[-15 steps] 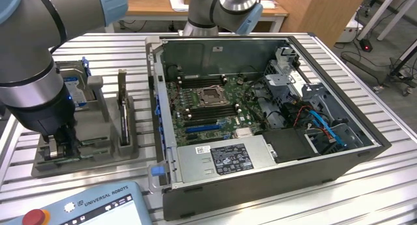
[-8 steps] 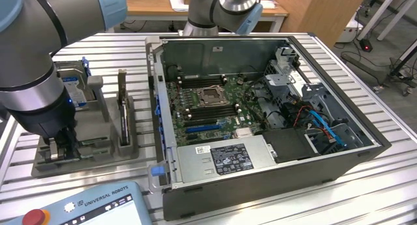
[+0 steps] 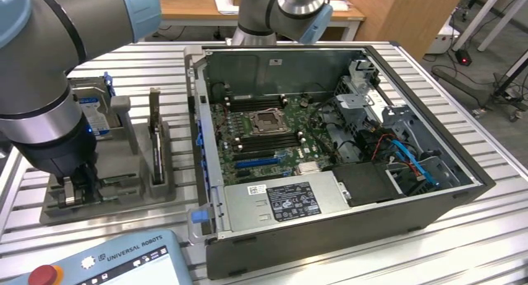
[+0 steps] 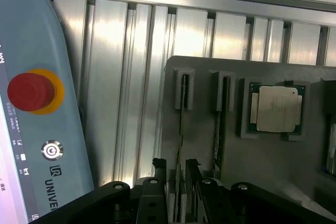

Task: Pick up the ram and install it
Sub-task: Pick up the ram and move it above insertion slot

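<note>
Ribbed aluminium bench [image 3: 486, 235] underneath everything, with wooden office furniture behind it. Standing here, this is what I've got:

The long thin green ram stick [image 4: 181, 124] sits on its edge in a narrow slot of the flat grey plastic parts tray [image 4: 262, 72]. The black two-fingered pincer [image 4: 176, 167] is down right over it, one finger on each side of the stick. The jaws look spread, with a gap wider than the board between them. Honestly I can't make out whether either pad touches it. The stick isn't lifted; it's seated in its slot.

Just beside the pincer, in the neighbouring slot, a second thin board [image 4: 218, 140] stands on edge the same way. Past that one, further from the pincer, the square silver processor chip on its green base [image 4: 275, 108] lies flat in its own pocket.

On the pincer's other side, the pale blue teach pendant [image 4: 31, 24] with its round red stop button [image 4: 29, 90] rests on the bench, near the tray.

From across the room, the pincer [image 3: 78, 189] is low in the tray [image 3: 107, 204]. A dark card [image 3: 154, 136] stands upright close by, and the open black computer case [image 3: 347, 235] with its green motherboard [image 3: 264, 136] is well off toward the exterior view's right.
</note>
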